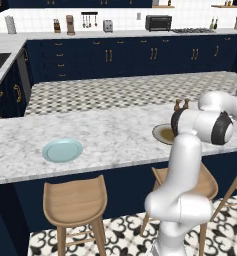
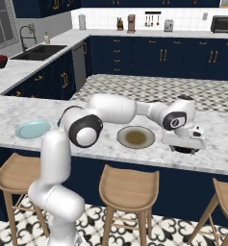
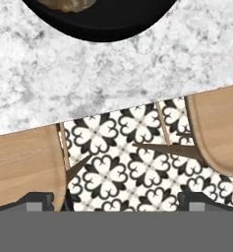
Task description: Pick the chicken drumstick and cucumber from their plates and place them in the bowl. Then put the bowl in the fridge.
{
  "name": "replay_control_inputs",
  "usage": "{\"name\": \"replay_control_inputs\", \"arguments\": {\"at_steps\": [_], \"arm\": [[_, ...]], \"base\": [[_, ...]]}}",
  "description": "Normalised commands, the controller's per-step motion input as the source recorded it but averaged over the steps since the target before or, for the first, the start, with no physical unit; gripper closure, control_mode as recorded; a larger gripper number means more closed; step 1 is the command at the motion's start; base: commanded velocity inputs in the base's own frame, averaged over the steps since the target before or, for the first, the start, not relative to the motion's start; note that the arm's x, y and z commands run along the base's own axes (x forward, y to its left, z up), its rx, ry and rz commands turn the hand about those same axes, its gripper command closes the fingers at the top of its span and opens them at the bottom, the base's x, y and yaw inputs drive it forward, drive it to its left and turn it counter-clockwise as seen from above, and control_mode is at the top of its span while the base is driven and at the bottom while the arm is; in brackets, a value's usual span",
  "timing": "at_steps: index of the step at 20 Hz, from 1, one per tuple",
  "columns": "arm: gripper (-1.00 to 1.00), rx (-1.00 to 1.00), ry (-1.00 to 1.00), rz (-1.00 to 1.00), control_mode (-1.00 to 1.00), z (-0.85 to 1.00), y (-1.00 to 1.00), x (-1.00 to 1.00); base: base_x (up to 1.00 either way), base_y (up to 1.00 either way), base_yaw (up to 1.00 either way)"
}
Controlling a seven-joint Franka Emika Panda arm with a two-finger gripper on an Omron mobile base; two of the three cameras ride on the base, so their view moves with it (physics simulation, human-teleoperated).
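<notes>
The black bowl [image 3: 103,22] sits on the marble counter, cut off by the top edge of the hand view. A golden-brown lumpy piece, the chicken drumstick [image 3: 69,4], lies inside it. My gripper [image 3: 115,202] is open and holds nothing; it hangs near the counter's front edge, short of the bowl, on its near side. In the right base view the gripper [image 2: 184,144] hovers low over the counter, right of the grey-beige plate [image 2: 135,137]. That plate and the light blue plate [image 2: 32,129] look bare. The cucumber is hidden and the fridge is out of view.
Wooden stools [image 2: 129,188] stand under the counter's front edge, over a patterned tile floor [image 3: 123,162]. Navy cabinets [image 1: 115,55] run along the back wall, and a sink [image 2: 38,52] is at the left. My arm covers part of the grey-beige plate [image 1: 162,134] in the left base view.
</notes>
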Motion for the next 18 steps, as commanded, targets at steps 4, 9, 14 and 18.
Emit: {"name": "replay_control_inputs", "arguments": {"at_steps": [4,9,14,18], "arm": [[-1.0,0.35,0.0,-0.3,-1.0,0.01,-0.38,0.33],[-1.0,0.2,-0.06,-0.33,-1.0,0.0,0.0,0.55],[-1.0,0.0,-0.1,-0.26,-1.0,-0.36,0.06,0.32],[-1.0,-0.13,-0.12,-0.31,-1.0,-0.69,0.18,-0.01]], "base": [[0.0,0.0,0.0],[0.0,0.0,0.0],[0.0,0.0,0.0],[0.0,0.0,0.0]]}}
